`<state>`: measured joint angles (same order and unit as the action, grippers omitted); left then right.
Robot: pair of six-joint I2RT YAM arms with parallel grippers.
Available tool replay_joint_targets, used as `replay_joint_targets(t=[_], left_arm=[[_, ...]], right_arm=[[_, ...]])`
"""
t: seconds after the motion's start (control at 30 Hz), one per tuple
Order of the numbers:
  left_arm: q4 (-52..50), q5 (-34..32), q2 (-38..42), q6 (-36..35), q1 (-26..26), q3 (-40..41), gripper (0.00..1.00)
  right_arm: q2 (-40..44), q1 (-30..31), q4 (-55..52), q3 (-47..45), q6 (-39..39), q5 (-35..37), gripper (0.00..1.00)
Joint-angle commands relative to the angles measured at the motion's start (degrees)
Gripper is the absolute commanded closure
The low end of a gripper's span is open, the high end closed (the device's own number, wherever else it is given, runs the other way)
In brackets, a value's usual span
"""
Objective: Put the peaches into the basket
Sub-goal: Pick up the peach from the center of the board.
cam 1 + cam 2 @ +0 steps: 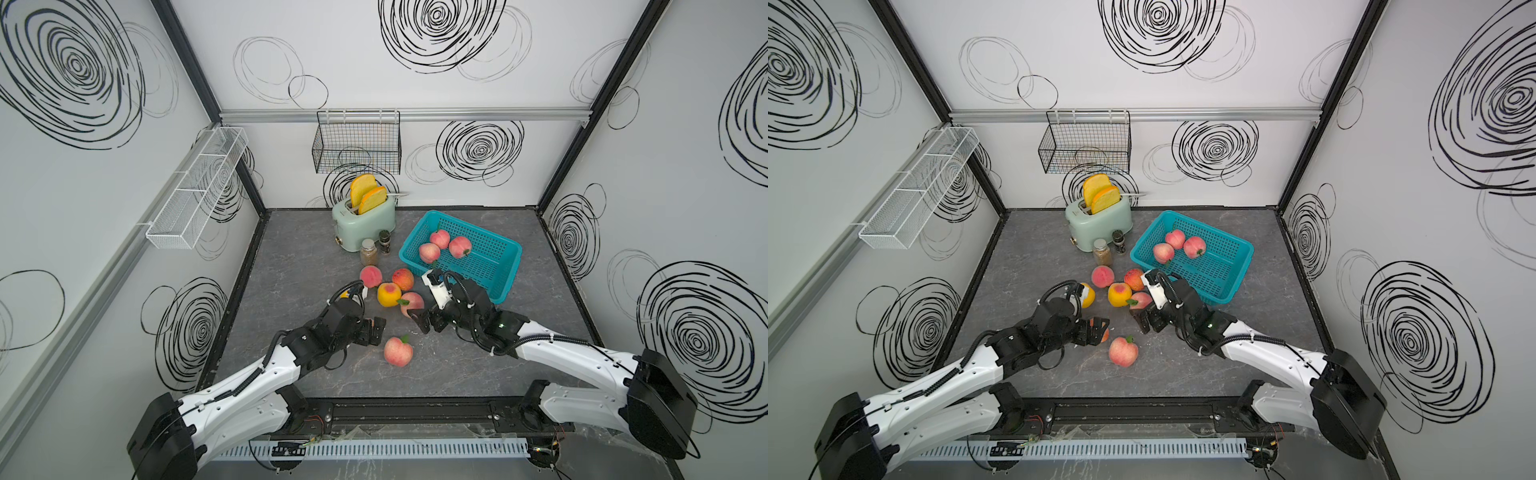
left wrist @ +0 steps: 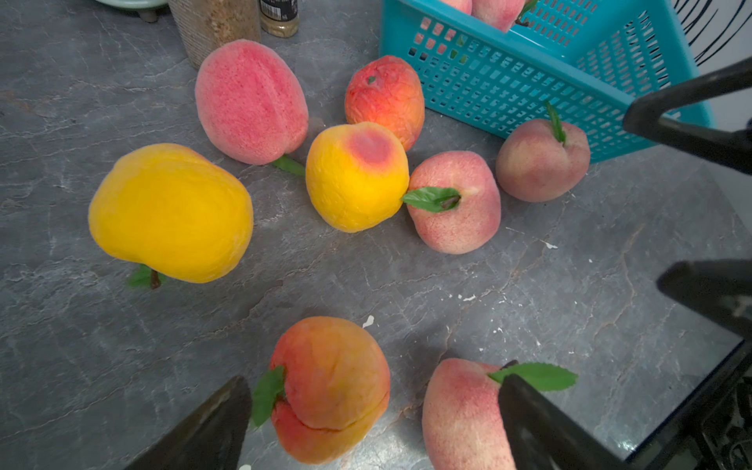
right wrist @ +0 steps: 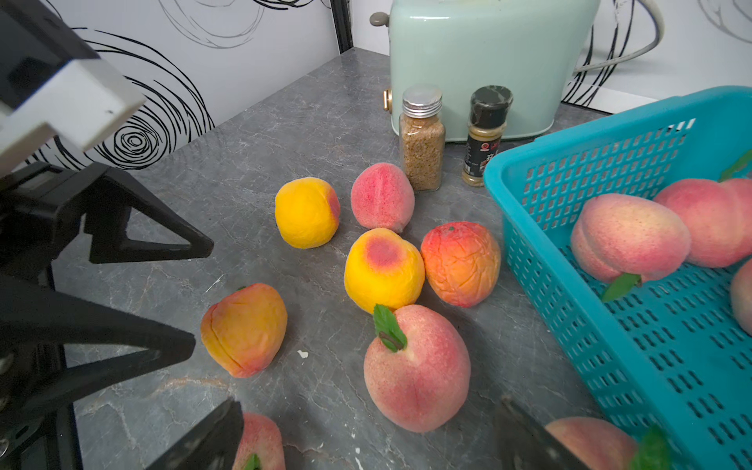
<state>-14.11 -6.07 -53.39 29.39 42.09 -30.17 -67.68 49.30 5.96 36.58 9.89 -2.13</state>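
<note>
Bearing illegible print, black-capped bottle point(image 3: 486, 138) stands near basket point(image 3: 590, 183).

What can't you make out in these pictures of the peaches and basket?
Top views: left arm hides much of the plain yellow peach.
Top views: right arm hides the basket at its near corner.
Right wrist view: bottom edge cuts off two peaches.

In a top view, the left arm point(image 1: 1054, 316) half-hides a yellow peach point(image 1: 1089, 294).

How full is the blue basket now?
Partly full. The basket holds three peaches, grouped at one end; most of its floor is bare.
</note>
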Motion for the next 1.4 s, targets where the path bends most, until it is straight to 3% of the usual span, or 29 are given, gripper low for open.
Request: replay_joint_targets(t=[0.0, 0.6, 1.37], left_arm=[[3.62, -1.17, -0.36, 1.25, -1.35, 1.10, 0.02], [5.80, 0.35, -7.39, 1.59, -4.38, 2.38, 0.02], [9.62, 1.33, -16.79, 1.91, -3.50, 2.41, 0.02]], right_arm=[[-0.91, 0.45, 3.77, -1.96, 0.47, -0.30, 0.01], [-2.39, 1.24, 10.04, -5.38, -5.01, -9.02, 0.01], [-2.71, 1.05, 10.20, -5.90, -6.38, -8.85, 0.01]])
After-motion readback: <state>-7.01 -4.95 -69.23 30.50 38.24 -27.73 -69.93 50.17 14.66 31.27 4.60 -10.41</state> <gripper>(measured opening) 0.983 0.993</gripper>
